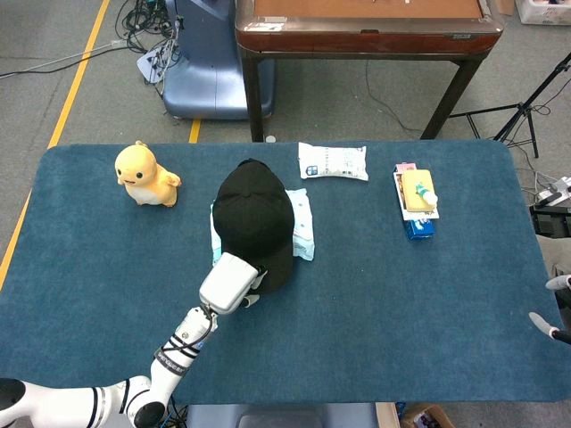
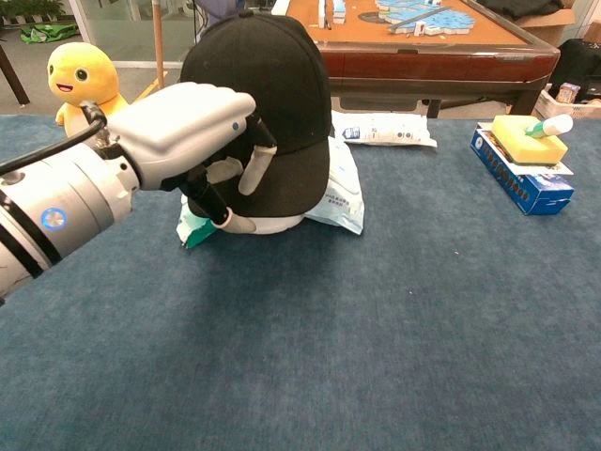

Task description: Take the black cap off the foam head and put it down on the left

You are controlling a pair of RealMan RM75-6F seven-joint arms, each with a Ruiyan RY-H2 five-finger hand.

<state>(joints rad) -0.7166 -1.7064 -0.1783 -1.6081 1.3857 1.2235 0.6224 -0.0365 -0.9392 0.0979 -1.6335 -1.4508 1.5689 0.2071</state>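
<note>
The black cap point(image 1: 254, 218) sits on the white foam head point(image 2: 282, 224), which shows only as a pale rim beneath the brim in the chest view. The cap point(image 2: 268, 85) has its brim pointing toward me. My left hand point(image 1: 228, 283) is at the brim's front edge. In the chest view the left hand point(image 2: 183, 122) has its fingers point(image 2: 255, 171) lying on top of the brim and its thumb in front of the brim's edge, with a gap left between them. Only the tips of my right hand point(image 1: 551, 308) show at the far right table edge, spread apart and holding nothing.
A yellow duck toy point(image 1: 143, 174) stands at the back left. A pale plastic packet point(image 1: 305, 230) lies under the foam head, a white packet point(image 1: 332, 161) behind it. A blue box with a yellow sponge point(image 1: 417, 205) sits at the right. The blue table point(image 1: 89, 259) shows bare cloth on the left.
</note>
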